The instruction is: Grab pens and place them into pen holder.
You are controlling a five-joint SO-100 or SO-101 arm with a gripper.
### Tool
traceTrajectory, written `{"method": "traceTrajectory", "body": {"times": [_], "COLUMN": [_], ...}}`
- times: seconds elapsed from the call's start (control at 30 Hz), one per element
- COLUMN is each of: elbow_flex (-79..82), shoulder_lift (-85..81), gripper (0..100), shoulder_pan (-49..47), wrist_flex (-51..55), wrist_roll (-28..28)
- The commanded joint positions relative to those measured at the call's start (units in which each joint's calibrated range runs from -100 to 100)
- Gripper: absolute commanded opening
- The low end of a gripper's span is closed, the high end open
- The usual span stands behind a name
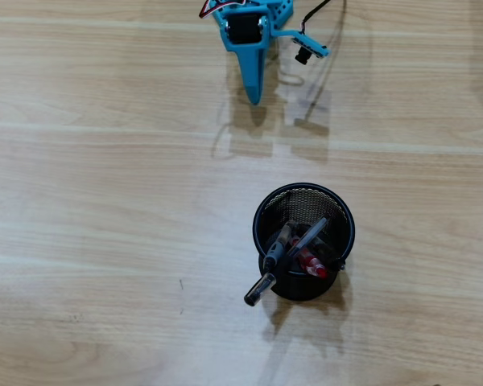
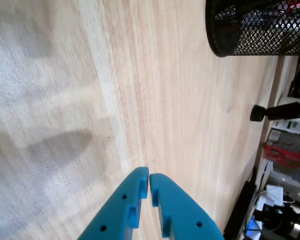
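Overhead view: we log the blue two-finger gripper (image 1: pixel 253 96) at 12 o'clock, fingertips pressed together, empty. Round black wire-mesh pen holder (image 1: pixel 303 241) sits at 5 o'clock, slim pens (image 1: pixel 294 249) inside, one clear-barrelled pen (image 1: pixel 262 287) leaning over the rim. We judge pens light, stiff, slippery; grasp mid-barrel.

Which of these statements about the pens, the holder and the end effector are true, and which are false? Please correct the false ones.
1. All visible pens are inside the pen holder. True.
2. The end effector is shut on a red pen. False: its fingertips meet with nothing between them.
3. The pen holder lies tipped on its side. False: it stands upright on the table.
4. In the overhead view, the end effector is above the holder in the picture, apart from it. True.
5. One pen lies loose on the table. False: none is seen there.
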Motion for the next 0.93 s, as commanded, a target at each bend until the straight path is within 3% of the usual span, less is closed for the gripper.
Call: {"method": "traceTrajectory", "body": {"times": [0.0,0.9], "elbow_flex": [0.43,0.52], "shoulder_lift": [-0.76,-0.59], "gripper": [2,2], "shoulder_pan": [0.5,-1.42], "wrist_flex": [0.66,0.47], "wrist_roll": [1.13,0.71]}}
